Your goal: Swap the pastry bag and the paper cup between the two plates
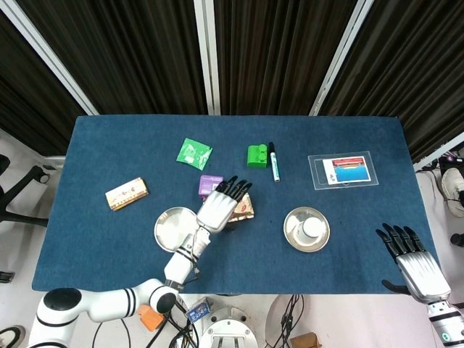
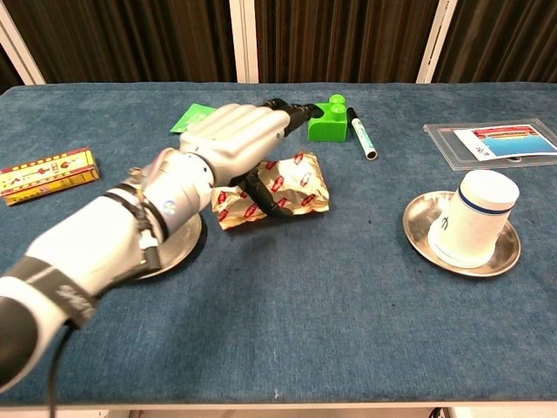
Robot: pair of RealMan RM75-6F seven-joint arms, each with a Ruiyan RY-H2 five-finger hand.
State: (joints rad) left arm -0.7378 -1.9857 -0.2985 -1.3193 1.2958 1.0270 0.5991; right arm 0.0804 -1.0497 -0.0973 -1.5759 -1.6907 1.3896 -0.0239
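I have my left hand (image 2: 239, 139) over the crinkled red-and-white pastry bag (image 2: 291, 189), fingers spread, thumb in front of its near side; I can't tell if it grips. The bag lies on the blue bench, beneath and right of the hand. Next I'd lift the white paper cup (image 2: 471, 218), far right, off its steel plate (image 2: 505, 255).

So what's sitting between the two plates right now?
The pastry bag on the cloth, under the left hand, nearer the left plate than the right plate; head view shows it.
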